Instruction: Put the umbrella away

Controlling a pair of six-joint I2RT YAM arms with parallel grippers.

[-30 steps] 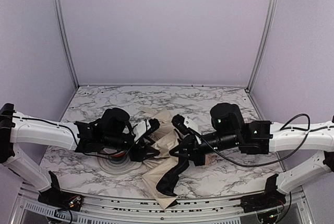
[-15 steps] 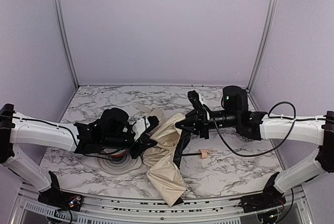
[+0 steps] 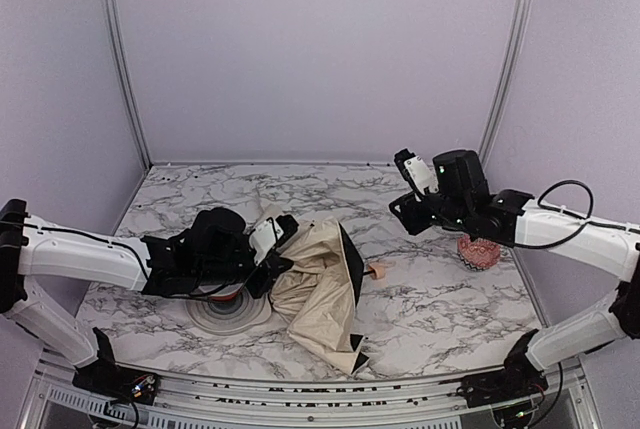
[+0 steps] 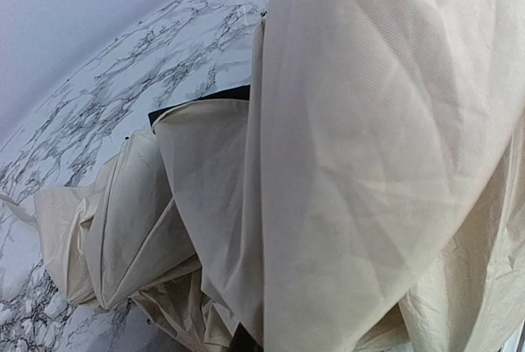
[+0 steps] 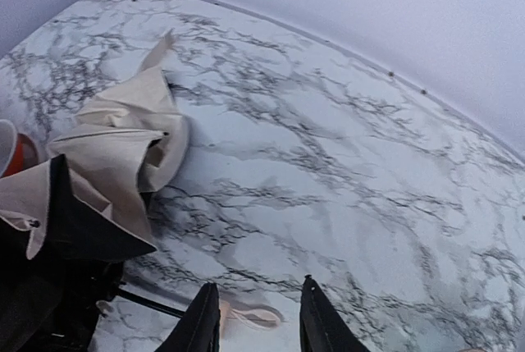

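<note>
The umbrella (image 3: 318, 284) lies half folded in the middle of the table, cream outside with black lining showing. Its thin black shaft (image 5: 148, 304) runs right to the tan handle (image 3: 380, 271) and wrist loop (image 5: 256, 316) on the marble. My left gripper (image 3: 276, 241) is buried in the fabric at the umbrella's left end and holds it there. That fabric (image 4: 344, 163) fills the left wrist view and hides the fingers. My right gripper (image 3: 402, 211) is open and empty, raised above the table behind the handle. In the right wrist view (image 5: 258, 323) the loop shows between its fingertips.
A white bowl with a red base (image 3: 222, 311) sits under my left arm; its orange edge shows in the right wrist view (image 5: 11, 152). A pinkish knobbly object (image 3: 478, 252) lies at the right near my right arm. Walls close the back and sides.
My right gripper has let go of the umbrella and drawn back and to the right. The shaft and handle now lie on the table.
</note>
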